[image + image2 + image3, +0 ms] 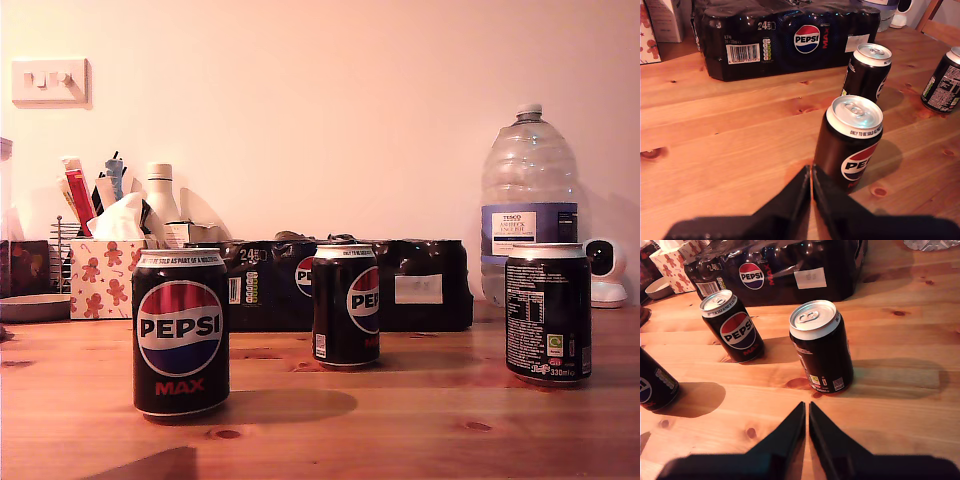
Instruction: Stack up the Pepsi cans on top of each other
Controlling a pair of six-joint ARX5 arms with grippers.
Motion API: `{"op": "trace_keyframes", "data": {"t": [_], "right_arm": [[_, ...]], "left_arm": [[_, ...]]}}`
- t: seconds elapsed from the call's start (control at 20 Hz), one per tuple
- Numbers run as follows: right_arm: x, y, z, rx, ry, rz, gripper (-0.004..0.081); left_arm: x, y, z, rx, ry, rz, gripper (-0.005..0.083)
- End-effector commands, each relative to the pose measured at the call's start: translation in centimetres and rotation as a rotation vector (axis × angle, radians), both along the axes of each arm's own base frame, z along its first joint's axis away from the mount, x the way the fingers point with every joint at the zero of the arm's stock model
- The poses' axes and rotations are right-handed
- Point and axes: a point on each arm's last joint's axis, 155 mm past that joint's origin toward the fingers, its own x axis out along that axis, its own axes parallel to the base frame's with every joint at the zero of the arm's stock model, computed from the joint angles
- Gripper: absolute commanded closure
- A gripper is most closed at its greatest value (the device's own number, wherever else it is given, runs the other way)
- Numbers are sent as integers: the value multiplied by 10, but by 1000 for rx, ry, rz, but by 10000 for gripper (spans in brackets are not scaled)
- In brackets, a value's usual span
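Tabletop [420, 420]: bare pine, knots showing. Shrink-wrapped 24-pack [400, 285] at the back, water bottle [529, 205] towards the exterior view's right. Three Pepsi cans upright, apart, none stacked: near can [181, 332] at the exterior view's left, logo forward; middle can [345, 304] further back, just before the pack; third can [547, 312] at the exterior view's right, small print forward. My first gripper [811, 182] pressed together, just short of the near can. My second gripper [807, 417] likewise pressed together, just short of the third can.

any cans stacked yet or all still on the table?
None stacked. All three Pepsi cans stand upright, apart, on the table.
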Motion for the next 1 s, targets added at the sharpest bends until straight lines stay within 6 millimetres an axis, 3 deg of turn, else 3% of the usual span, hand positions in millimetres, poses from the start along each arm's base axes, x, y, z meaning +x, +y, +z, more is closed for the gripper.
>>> {"op": "trace_keyframes", "data": {"t": [0.0,0.45,0.5,0.55,0.65,0.7,0.75,0.95], "right_arm": [[18,-5,40,-21,-201,-21,780],[19,-4,42,-16,-207,-21,753],[19,-2,45,2,-213,-15,656],[20,-2,49,27,-221,-23,461],[21,-3,54,128,-203,-58,55],[21,-3,54,146,-195,-64,-29],[21,-3,54,148,-196,-64,-21],[21,-3,55,149,-199,-64,-21]], "left_arm": [[3,-2,2,-43,-10,4,793],[-1,-9,4,-91,12,-23,775],[-2,-12,5,-97,11,-38,715],[-5,-15,6,-105,12,-62,567],[-6,-20,10,-111,-3,-83,129],[-7,-21,10,-170,41,-64,-40],[-8,-22,9,-170,47,-71,2],[-12,-28,8,-162,45,-99,-7]]}}
